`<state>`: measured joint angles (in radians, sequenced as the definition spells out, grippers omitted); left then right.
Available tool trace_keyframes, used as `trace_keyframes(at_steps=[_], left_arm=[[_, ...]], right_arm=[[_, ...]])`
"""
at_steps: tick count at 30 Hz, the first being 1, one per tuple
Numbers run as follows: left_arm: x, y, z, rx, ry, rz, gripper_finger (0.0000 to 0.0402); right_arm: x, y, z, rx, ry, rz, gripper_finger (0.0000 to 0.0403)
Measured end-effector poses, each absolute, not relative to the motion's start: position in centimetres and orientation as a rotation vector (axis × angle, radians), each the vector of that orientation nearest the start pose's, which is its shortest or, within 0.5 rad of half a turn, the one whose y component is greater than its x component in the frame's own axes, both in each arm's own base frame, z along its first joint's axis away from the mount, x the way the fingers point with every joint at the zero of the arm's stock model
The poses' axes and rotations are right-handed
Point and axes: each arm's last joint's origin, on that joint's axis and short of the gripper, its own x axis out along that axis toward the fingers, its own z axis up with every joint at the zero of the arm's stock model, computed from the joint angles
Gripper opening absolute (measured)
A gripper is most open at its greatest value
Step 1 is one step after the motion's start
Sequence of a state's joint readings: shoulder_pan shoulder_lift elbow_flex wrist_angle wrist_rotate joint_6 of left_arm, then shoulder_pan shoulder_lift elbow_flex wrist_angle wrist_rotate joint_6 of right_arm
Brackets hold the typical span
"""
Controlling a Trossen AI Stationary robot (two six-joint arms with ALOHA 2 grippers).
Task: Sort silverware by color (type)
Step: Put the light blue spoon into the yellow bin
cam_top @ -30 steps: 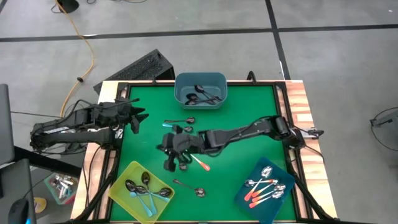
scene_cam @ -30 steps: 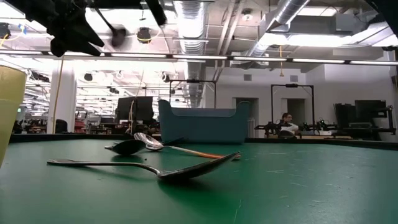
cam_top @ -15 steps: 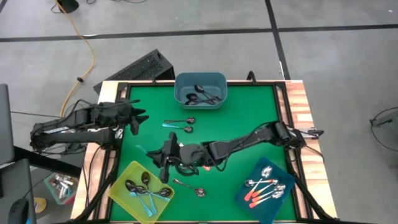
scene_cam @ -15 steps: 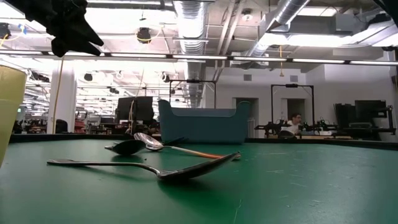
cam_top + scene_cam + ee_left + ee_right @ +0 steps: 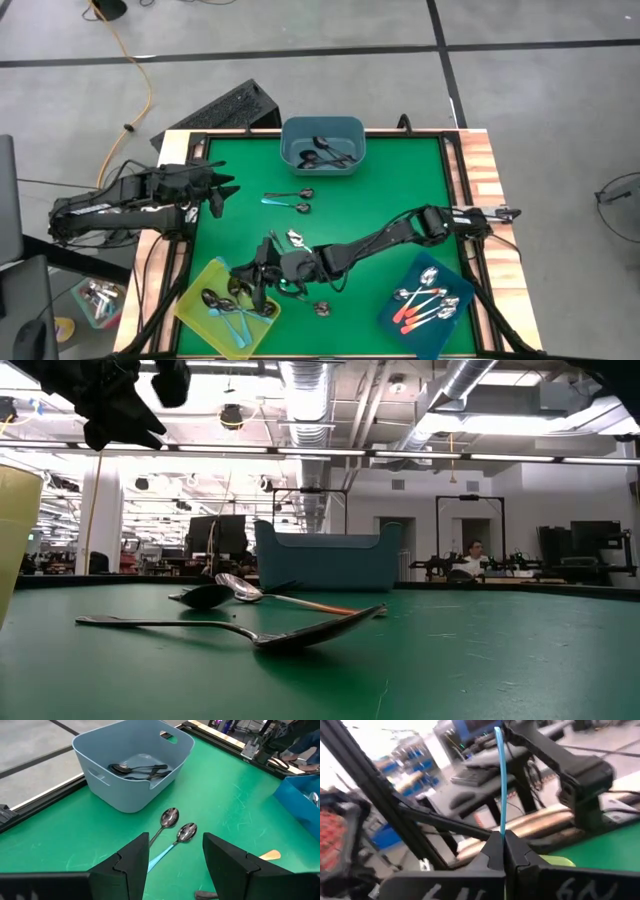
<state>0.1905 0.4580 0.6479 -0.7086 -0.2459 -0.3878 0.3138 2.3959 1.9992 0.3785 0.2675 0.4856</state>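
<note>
Your light blue spoon [image 5: 499,780] is clamped by its handle in the right end effector [image 5: 255,280], just over the edge of the yellow bin [image 5: 200,318]. Loose spoons [image 5: 288,200] lie beyond it on the green surface [image 5: 400,180]. The left end effector [image 5: 222,187] waits with its fingers spread, well apart.

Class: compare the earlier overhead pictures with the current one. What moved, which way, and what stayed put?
The right gripper, shut on a light blue spoon, swung from mid-table toward the yellow bin and now hangs over its edge. The left gripper stayed open at the table's left edge. The grey-blue bin, dark blue bin and loose spoons did not move.
</note>
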Motion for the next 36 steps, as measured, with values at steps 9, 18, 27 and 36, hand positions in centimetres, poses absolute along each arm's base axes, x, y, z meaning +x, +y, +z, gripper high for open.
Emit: trace_keyframes(at_steps=[9, 18, 27, 36], left_arm=[[9.2, 2.5, 27.7, -0.371, 0.437, 0.524, 0.017], [9.2, 2.5, 27.6, -0.371, 0.449, 0.527, 0.017], [9.2, 2.5, 27.6, -0.372, 0.448, 0.529, 0.017], [9.2, 2.5, 27.6, -0.372, 0.448, 0.529, 0.017]], right_arm=[[54.1, 18.1, 20.0, 0.557, 0.048, 0.106, 0.0], [54.5, 18.2, 17.1, 0.608, 0.123, 0.126, 0.0], [54.5, 18.5, 15.2, 0.633, 0.251, 0.183, 0.0001], [54.7, 17.6, 15.1, 0.634, 0.268, 0.184, 0.0007]])
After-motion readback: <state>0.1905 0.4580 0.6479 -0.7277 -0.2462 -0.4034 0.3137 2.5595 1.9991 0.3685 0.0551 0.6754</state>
